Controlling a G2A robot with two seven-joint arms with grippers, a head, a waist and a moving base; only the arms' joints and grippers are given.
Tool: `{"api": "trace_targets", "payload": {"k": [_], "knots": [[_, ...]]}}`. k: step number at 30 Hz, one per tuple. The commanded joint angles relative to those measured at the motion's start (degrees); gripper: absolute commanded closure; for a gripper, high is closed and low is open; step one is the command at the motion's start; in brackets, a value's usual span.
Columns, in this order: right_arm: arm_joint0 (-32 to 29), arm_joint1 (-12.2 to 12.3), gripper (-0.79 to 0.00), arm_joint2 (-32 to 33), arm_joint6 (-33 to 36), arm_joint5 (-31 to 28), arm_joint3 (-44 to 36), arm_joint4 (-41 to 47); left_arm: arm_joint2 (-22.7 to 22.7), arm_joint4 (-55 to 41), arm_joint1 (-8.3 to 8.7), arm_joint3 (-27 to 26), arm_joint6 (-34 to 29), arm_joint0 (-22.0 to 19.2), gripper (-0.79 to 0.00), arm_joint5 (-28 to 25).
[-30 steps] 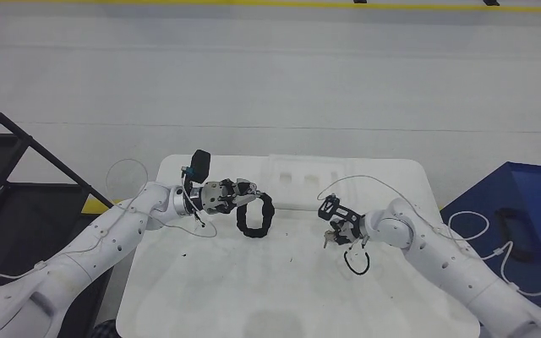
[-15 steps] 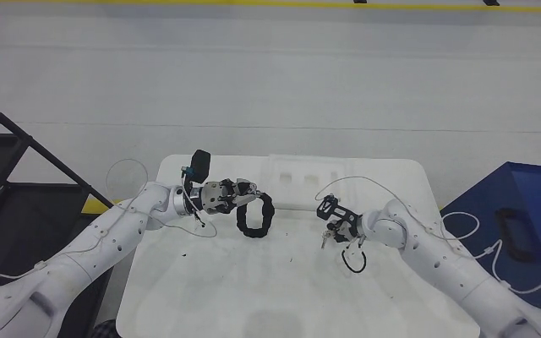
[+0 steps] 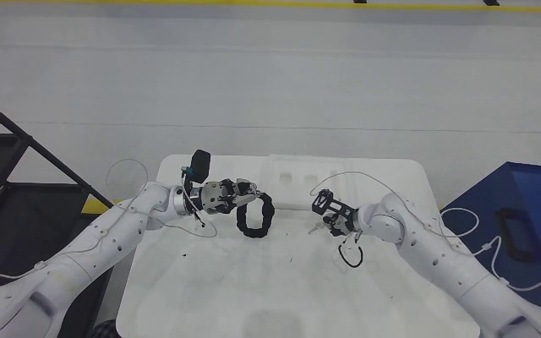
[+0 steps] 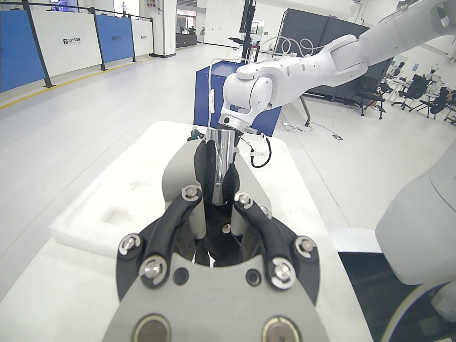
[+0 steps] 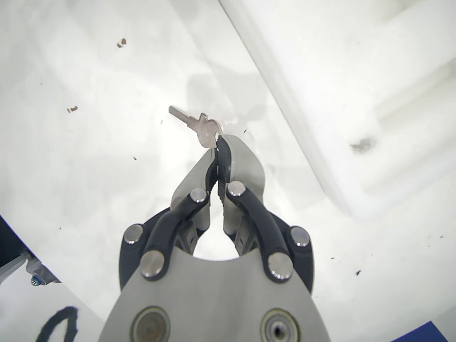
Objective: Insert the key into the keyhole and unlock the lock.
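I'm pinching the light, stiff silver metal key (image 5: 199,128) by its probably slippery bow in my right gripper (image 5: 216,144), my left gripper (image 4: 213,179) clamping the chrome-barrelled black cable lock (image 4: 222,144).

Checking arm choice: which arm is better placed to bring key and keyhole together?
Right. The right claw pinches the key by its head, blade free; the left claw grips the lock, its cylinder facing the right arm. The right should likely carry the key over.

key (image 5: 199,126) down low, lock (image 3: 254,218) up off the table (image 3: 254,287)
Silver key is tilting over its middle, black looped lock is drooping over left-centre.
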Motion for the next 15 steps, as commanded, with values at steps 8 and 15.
{"api": "trace_targets", "payload": {"k": [8, 15], "knots": [[1.1, 1.0, 0.0, 4.1, 4.5, -0.7, -4.2, 0.0, 0.0, 0.0, 0.0, 0.0, 0.0, 0.0, 0.0, 0.0], [3.1, 1.2, 0.0, 6.7, 5.0, -1.7, -0.8, -0.2, 0.0, 0.0, 0.0, 0.0, 0.0, 0.0, 0.0, 0.0]]}}
